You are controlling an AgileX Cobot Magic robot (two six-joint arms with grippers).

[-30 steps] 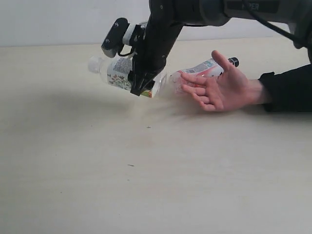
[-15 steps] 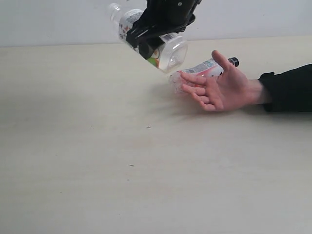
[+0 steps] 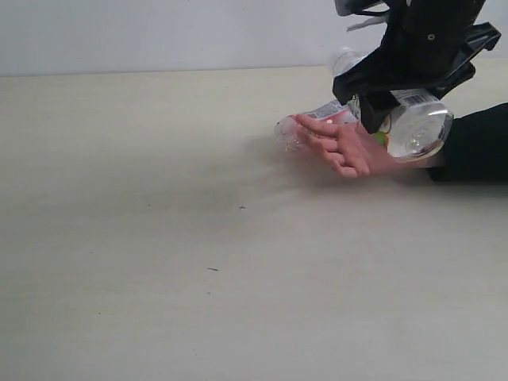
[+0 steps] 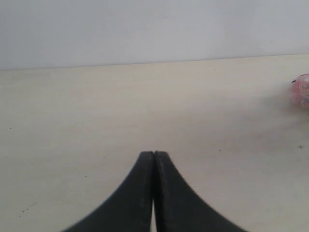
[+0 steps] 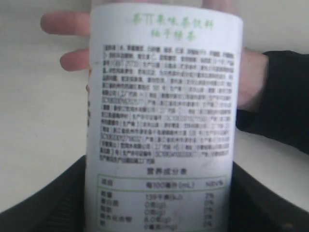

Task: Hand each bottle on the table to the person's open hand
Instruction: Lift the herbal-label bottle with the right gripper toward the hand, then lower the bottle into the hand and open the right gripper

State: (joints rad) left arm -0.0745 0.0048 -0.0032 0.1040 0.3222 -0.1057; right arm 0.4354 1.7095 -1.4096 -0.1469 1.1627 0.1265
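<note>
My right gripper (image 3: 386,101) is shut on a clear bottle (image 3: 418,127) with a white label printed in green, held tilted just above the person's open hand (image 3: 347,148). In the right wrist view that bottle (image 5: 161,111) fills the picture between my black fingers (image 5: 260,200), with the hand (image 5: 72,59) and its black sleeve (image 5: 282,99) behind it. A pinkish-label bottle (image 3: 316,116) lies on the table (image 3: 198,238) behind the person's fingers. My left gripper (image 4: 153,155) is shut on nothing, well above the table (image 4: 145,96); the pinkish bottle (image 4: 301,91) shows at the picture's edge.
The person's black sleeve (image 3: 476,143) rests on the table at the right edge. A pale wall (image 3: 159,32) runs behind the table's far edge. A few tiny dark specks (image 3: 213,269) mark the surface.
My right gripper has carried the bottle up from the table left of the hand, then across to the right, and it now hangs over the palm.
</note>
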